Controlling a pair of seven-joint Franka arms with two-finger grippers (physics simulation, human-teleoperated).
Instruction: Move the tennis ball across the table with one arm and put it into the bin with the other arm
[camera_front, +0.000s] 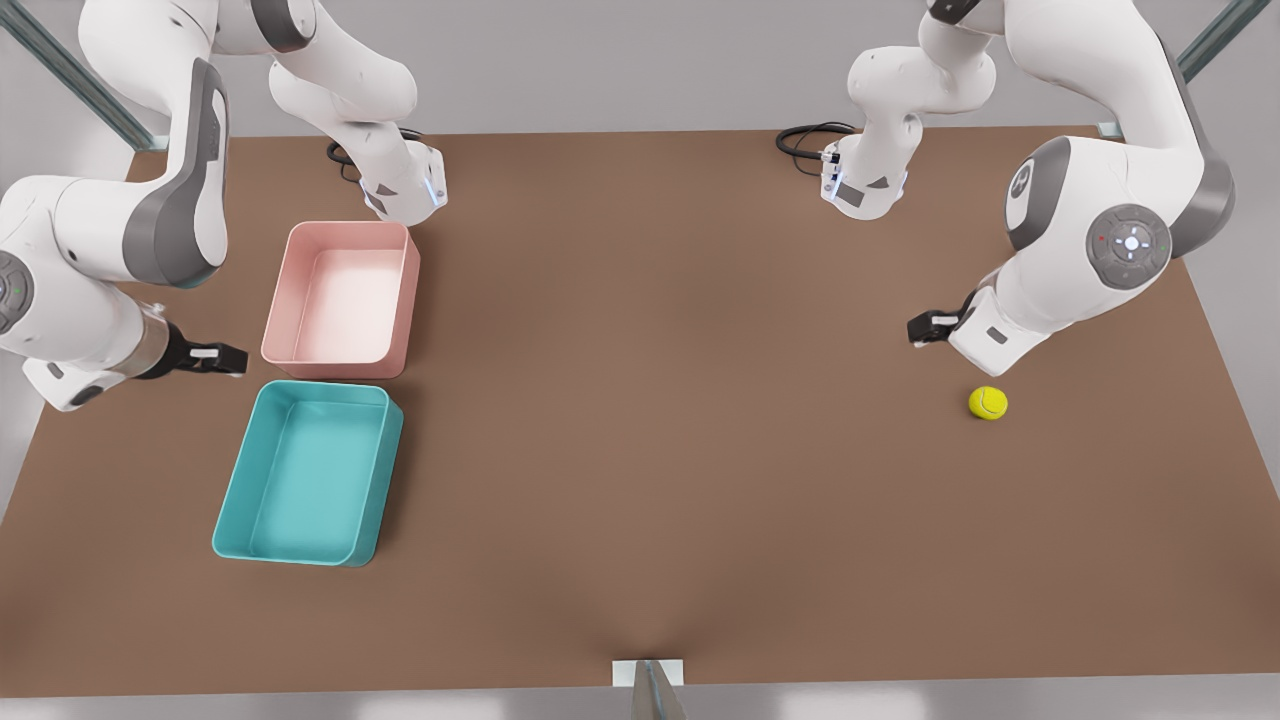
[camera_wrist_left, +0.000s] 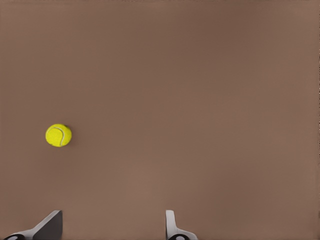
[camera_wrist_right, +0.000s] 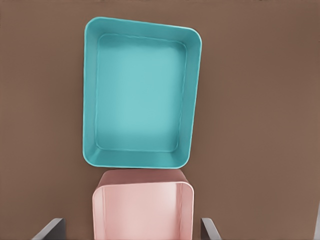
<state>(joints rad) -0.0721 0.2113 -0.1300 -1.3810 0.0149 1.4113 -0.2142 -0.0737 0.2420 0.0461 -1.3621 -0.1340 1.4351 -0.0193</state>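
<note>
Looking down, you see the tennis ball (camera_front: 988, 402) alone near the tabletop's (camera_front: 660, 420) front-view right edge, just beside the left gripper (camera_front: 918, 329), fingers spread. The right gripper (camera_front: 238, 360), also spread, waits by the teal bin (camera_front: 232, 500).

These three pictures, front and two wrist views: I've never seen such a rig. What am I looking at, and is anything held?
It is a simulated pair of white robot arms over a brown table. The front view looks down on the whole scene. Each wrist view comes from a camera on one arm, looking past its own fingers.

The left gripper, at the front view's right, hangs open near the tennis ball, which lies on the table, not touched. The right gripper, at the front view's left, waits open by two empty trays: the teal bin and, right beside it, a pink tray. Nothing is held.
</note>
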